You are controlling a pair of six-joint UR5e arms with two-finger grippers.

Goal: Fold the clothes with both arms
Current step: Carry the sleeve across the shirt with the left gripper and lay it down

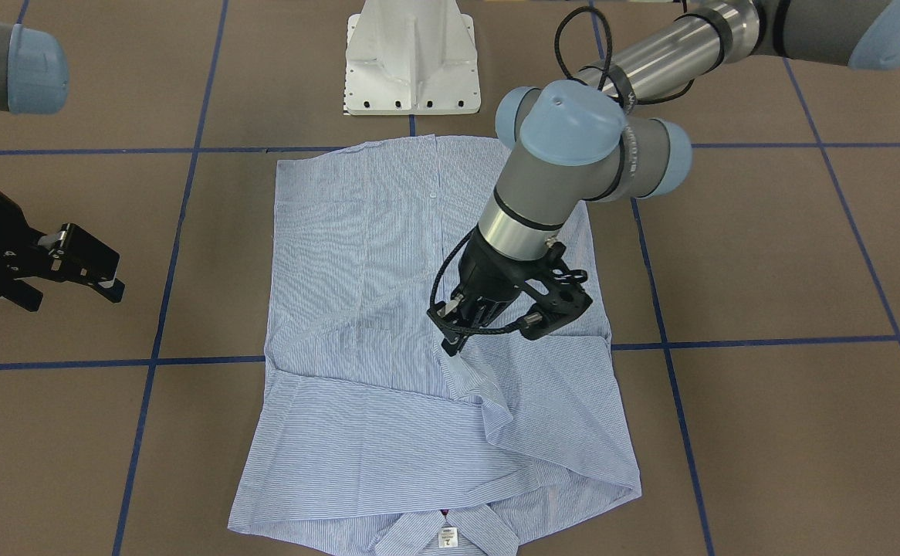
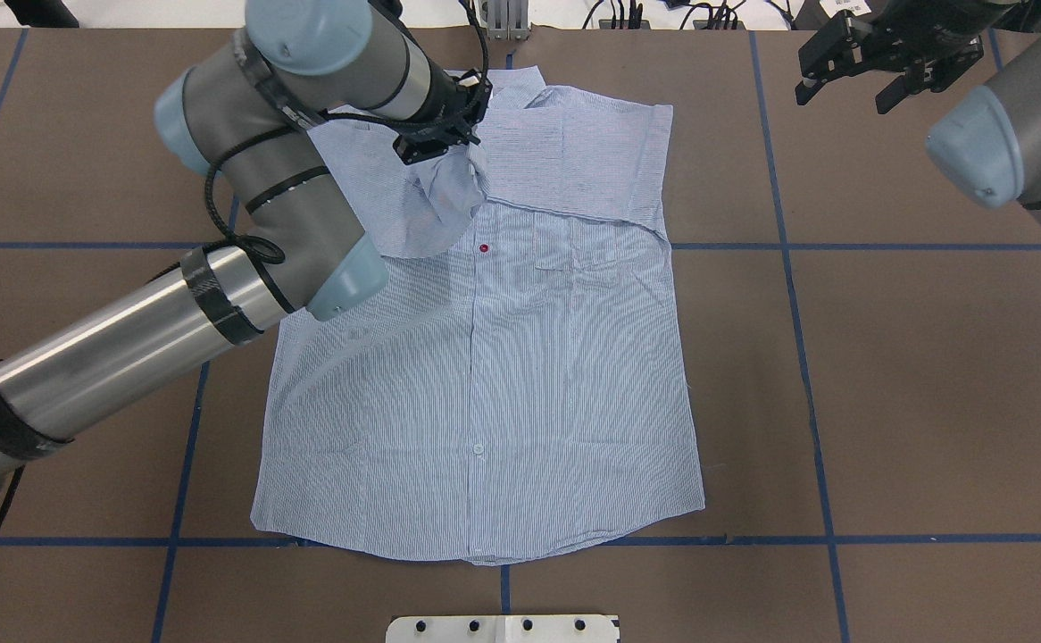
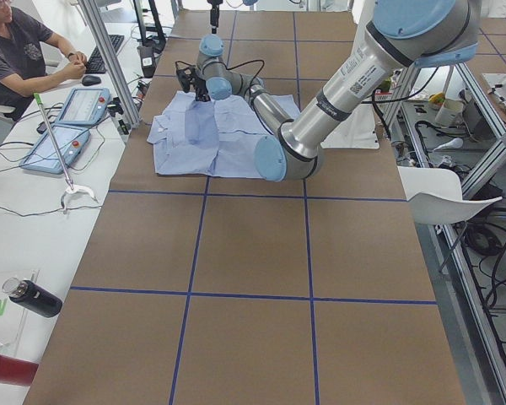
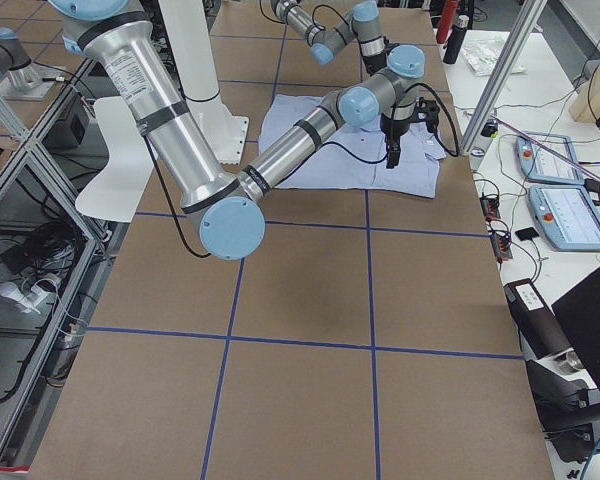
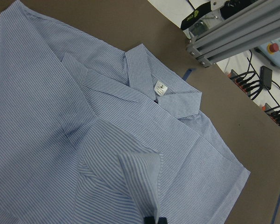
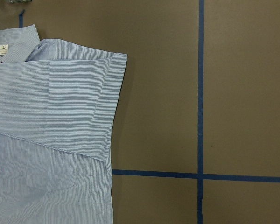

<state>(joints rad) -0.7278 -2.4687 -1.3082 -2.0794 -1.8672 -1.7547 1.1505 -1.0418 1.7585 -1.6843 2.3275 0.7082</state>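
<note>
The striped shirt (image 1: 357,255) (image 2: 529,375) lies front up on the brown table, collar and white neck label (image 1: 448,537) (image 5: 161,87) on the far side from the robot. One sleeve (image 2: 574,170) (image 6: 60,107) lies folded across the chest. My left gripper (image 1: 454,340) (image 2: 431,152) is shut on the other sleeve's end (image 1: 473,374) (image 5: 126,182) and holds it raised over the upper chest, above a red button (image 2: 483,248). My right gripper (image 1: 72,293) (image 2: 842,96) is open and empty, off to the shirt's side over bare table.
The white pedestal base (image 1: 411,62) (image 2: 503,628) stands at the robot's edge by the shirt hem. Blue tape lines (image 2: 788,246) grid the table. An operator (image 3: 17,51) and teach pendants (image 3: 76,110) are on the side bench beyond the collar edge.
</note>
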